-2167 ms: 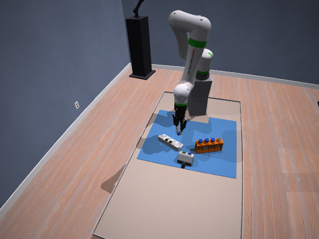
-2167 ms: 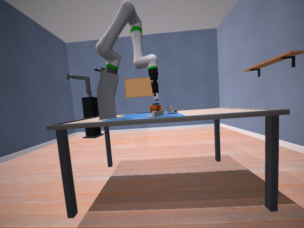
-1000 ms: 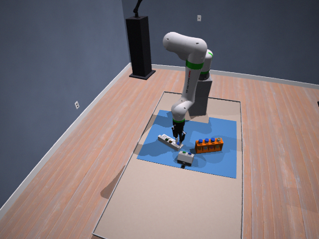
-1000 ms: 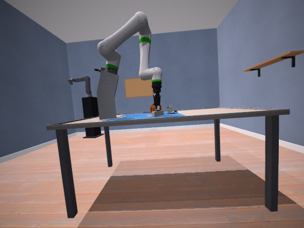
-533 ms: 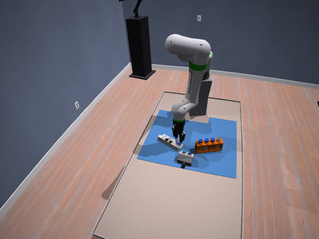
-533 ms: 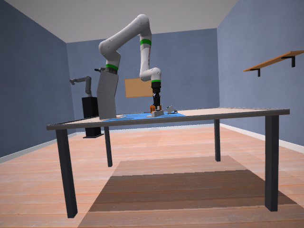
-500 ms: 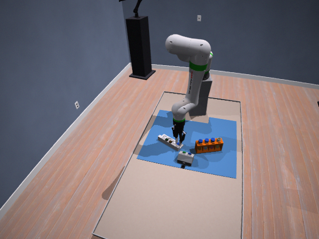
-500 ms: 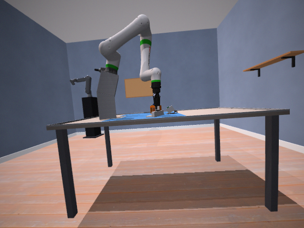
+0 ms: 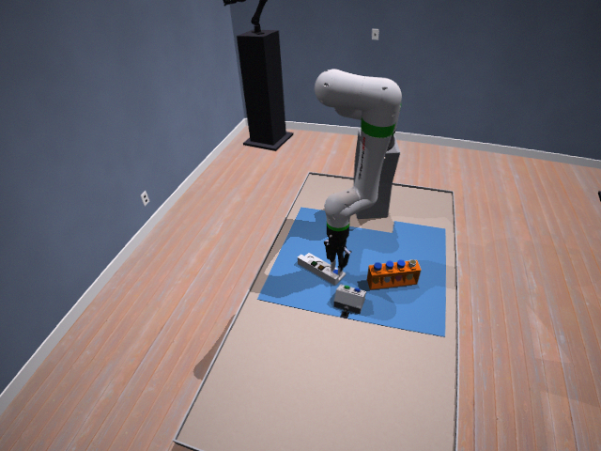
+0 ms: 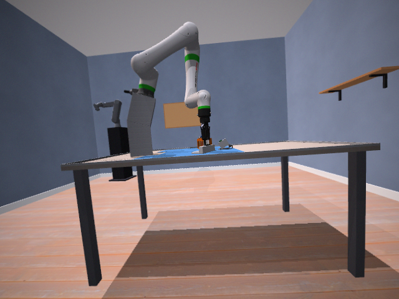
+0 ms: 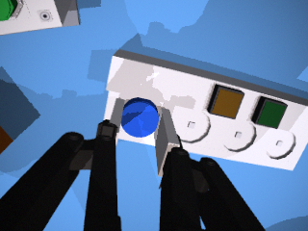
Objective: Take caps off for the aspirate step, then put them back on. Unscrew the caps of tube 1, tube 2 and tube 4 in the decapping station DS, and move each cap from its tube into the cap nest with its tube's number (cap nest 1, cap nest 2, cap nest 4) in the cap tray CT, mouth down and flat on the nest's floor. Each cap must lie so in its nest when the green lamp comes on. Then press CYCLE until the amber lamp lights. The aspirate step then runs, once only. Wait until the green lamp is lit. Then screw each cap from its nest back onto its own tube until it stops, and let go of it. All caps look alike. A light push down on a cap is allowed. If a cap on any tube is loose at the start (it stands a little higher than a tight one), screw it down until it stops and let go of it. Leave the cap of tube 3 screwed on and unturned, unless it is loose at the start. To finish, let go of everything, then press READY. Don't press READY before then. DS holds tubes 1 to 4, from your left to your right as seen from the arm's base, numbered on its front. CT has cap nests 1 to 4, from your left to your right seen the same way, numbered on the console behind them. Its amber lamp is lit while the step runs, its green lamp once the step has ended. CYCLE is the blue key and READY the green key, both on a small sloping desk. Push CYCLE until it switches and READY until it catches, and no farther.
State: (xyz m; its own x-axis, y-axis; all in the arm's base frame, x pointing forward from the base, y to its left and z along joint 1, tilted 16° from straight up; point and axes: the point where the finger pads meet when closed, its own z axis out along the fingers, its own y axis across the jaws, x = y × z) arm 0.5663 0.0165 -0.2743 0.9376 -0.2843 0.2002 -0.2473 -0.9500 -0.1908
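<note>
My gripper (image 11: 140, 116) is shut on a blue cap (image 11: 140, 116), mouth down, at the end nest of the white cap tray CT (image 11: 207, 120). That is the end on the arm's left. I cannot tell if the cap touches the nest floor. The other three nests (image 11: 238, 136) are empty. The amber lamp (image 11: 227, 102) and the green lamp (image 11: 270, 112) look dark. In the top view the gripper (image 9: 338, 266) stands over the tray (image 9: 320, 267). The orange station DS (image 9: 392, 273) holds three capped tubes and one open tube (image 9: 412, 263) at its right end in that view.
The small key desk (image 9: 349, 297) stands in front of the tray, with its green key (image 11: 7, 7) showing in the wrist view's top left corner. All of it stands on a blue mat (image 9: 359, 272). The arm's grey base block (image 9: 376, 184) is behind.
</note>
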